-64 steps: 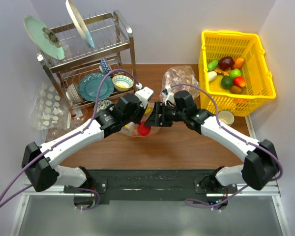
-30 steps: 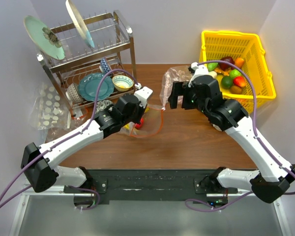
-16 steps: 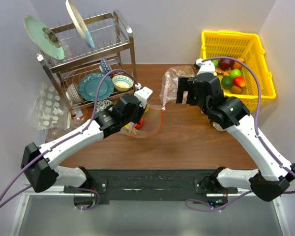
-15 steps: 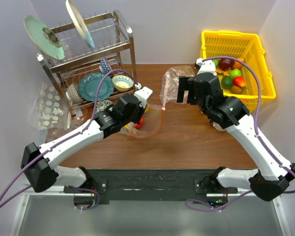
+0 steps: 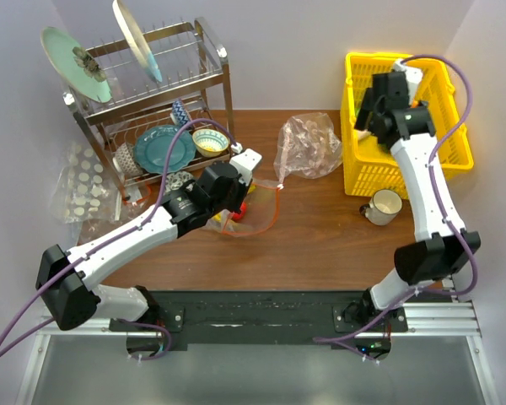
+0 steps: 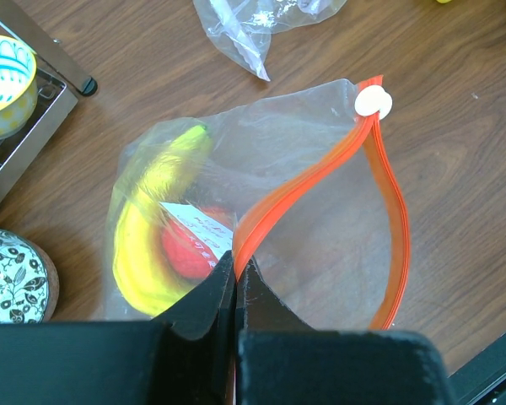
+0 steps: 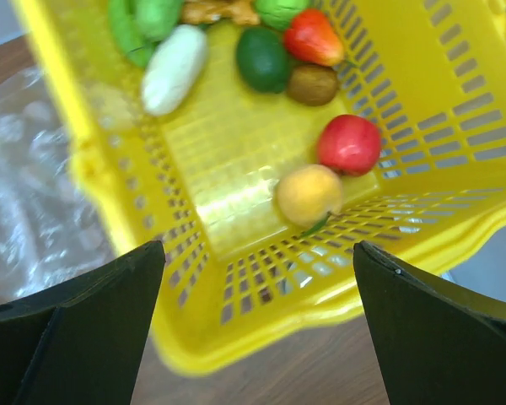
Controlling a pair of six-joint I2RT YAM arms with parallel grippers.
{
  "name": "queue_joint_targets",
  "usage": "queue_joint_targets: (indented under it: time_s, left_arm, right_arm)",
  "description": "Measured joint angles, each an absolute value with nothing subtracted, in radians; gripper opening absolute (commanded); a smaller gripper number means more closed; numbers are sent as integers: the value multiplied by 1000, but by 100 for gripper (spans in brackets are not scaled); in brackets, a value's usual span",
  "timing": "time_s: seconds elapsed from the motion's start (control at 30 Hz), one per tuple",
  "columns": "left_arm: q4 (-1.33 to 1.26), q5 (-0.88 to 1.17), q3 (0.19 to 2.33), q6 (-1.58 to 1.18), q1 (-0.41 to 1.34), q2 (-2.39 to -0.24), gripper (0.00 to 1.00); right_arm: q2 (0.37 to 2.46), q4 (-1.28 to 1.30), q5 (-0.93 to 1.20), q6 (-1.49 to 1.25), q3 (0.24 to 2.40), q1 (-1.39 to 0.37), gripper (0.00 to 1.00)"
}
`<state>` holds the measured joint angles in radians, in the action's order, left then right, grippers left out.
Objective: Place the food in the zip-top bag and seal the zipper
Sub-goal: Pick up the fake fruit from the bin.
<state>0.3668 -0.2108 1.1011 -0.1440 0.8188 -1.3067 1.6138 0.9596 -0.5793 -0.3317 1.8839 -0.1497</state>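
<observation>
At the far right, the yellow basket (image 5: 352,101) of food (image 7: 348,143) sits beneath the right gripper (image 7: 257,249), fingers spread, apparently to pick. Left of centre, the zip-top bag (image 6: 320,211), holding a banana (image 6: 148,245), gapes because the left gripper (image 6: 236,278) pinches its zipper (image 6: 320,164).

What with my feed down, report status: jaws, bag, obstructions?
Left gripper jaws shut on zipper, bag mouth open. Right gripper jaws open above yellow basket. Banana bagged; nothing blocking.

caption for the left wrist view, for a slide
Left gripper pinching the red-orange zipper strip of an open clear plastic bag, yellow toy banana and red toy fruit inside
</observation>
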Motion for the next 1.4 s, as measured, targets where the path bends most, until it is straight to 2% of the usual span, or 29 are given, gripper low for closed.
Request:
queue_joint_targets:
  time_s: [0.2, 0.37, 0.8, 1.1, 1.23, 1.4]
  left_arm:
    - [367, -213, 1101, -144, 819, -1306, 0]
    - [367, -213, 1101, -141, 819, -1303, 0]
    - [367, -218, 1101, -137, 819, -1301, 0]
    - [367, -218, 1097, -137, 819, -1299, 0]
    - [367, -218, 1097, -137, 819, -1297, 0]
    - [367, -218, 1097, -137, 819, -1297, 0]
  right_arm:
    - [1743, 973, -456, -368, 1956, 56, 99]
    - [1813, 958, -395, -377, 1956, 139, 99]
    - [1979, 924, -340, -408, 1834, 165, 98]
    - [1991, 830, -322, -412, 1693, 173, 95]
    - [1998, 807, -327, -413, 1678, 178, 92]
    - [2019, 789, -358, -410, 1677, 204, 82]
